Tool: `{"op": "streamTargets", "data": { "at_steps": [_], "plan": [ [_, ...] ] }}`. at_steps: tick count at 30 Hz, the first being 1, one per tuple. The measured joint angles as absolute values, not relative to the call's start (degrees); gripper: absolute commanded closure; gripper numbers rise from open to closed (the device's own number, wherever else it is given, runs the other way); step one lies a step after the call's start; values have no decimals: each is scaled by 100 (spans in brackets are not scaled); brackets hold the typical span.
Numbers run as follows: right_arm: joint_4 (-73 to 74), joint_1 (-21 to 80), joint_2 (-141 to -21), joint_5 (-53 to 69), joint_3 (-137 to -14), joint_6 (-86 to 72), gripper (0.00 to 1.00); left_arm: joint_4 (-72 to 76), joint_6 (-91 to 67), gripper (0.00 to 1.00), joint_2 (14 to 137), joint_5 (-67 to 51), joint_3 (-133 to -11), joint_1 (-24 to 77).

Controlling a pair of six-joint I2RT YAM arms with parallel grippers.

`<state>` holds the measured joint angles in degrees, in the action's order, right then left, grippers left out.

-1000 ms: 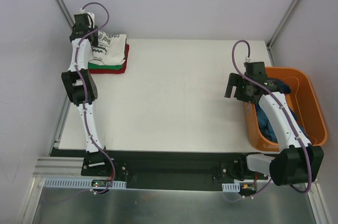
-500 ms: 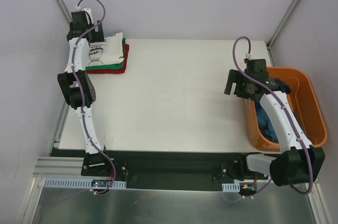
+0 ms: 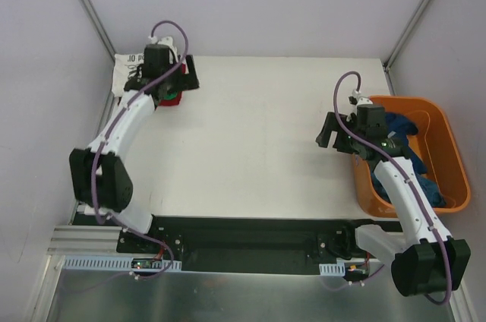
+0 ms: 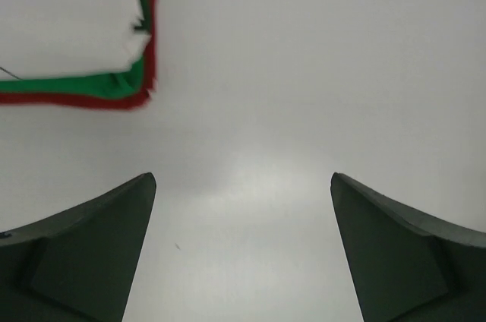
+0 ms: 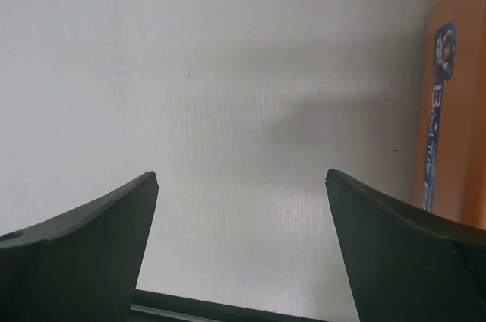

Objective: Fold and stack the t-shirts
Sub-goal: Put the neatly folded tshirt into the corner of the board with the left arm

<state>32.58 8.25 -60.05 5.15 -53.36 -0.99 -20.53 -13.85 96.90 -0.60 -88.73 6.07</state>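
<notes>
Just swung the left gripper (image 4: 241, 179) off the shirt pile (image 4: 72, 29) at ten o'clock, spread wide and empty like the right gripper (image 5: 241, 178), so probably time for the blue shirt (image 3: 399, 126) in the tub (image 3: 449, 156) at three o'clock.

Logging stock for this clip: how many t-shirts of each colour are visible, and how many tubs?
White t-shirt: 1
Green t-shirt: 1
Red t-shirt: 1
Blue t-shirt bundle: 1
Orange tub: 1
Total: 5
</notes>
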Motion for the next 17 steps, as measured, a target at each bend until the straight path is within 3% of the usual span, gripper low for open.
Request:
{"op": "streamTargets", "data": {
  "at_steps": [8,17],
  "plan": [
    [2493,829,-5806,742,-4407,-115,3,-725,-2458,1,6499,89,-5227,1730],
    [1712,891,-5625,725,-3660,-202,3,-543,-3050,1,6169,375,-3857,2025]
  ]
}}
